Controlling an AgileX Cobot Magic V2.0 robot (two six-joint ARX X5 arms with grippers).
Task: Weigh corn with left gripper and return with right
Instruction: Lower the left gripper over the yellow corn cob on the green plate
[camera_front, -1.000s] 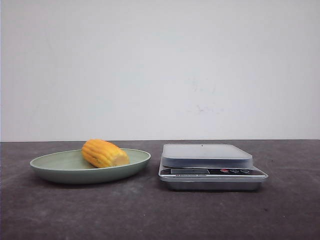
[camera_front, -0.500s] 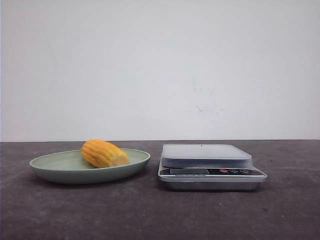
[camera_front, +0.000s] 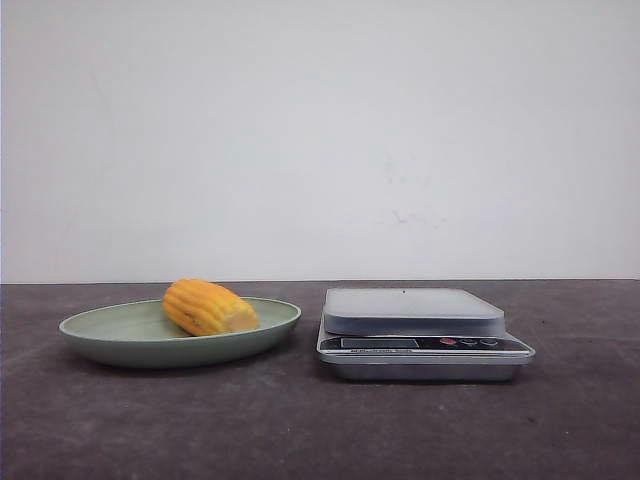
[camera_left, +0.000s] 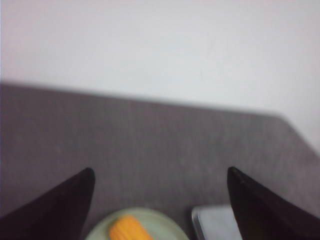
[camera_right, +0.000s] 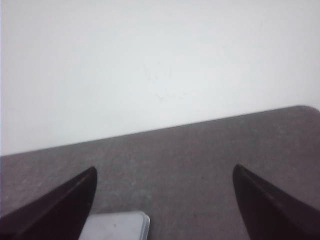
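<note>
The corn (camera_front: 208, 306), a stubby yellow-orange cob piece, lies in a pale green plate (camera_front: 110, 335) at the left of the dark table. A silver kitchen scale (camera_front: 420, 330) with a flat white platform stands to its right, empty. No gripper shows in the front view. In the left wrist view my left gripper (camera_left: 160, 172) is open and empty, above the table, with the corn (camera_left: 129, 230), the plate (camera_left: 165, 225) and a corner of the scale (camera_left: 215, 222) showing between its fingers. In the right wrist view my right gripper (camera_right: 164, 170) is open and empty, with a corner of the scale (camera_right: 117, 225) below it.
A plain white wall stands behind the table. The dark grey tabletop (camera_front: 300, 430) stretches in front of the plate and scale, and its far right corner (camera_right: 305, 112) shows in the right wrist view.
</note>
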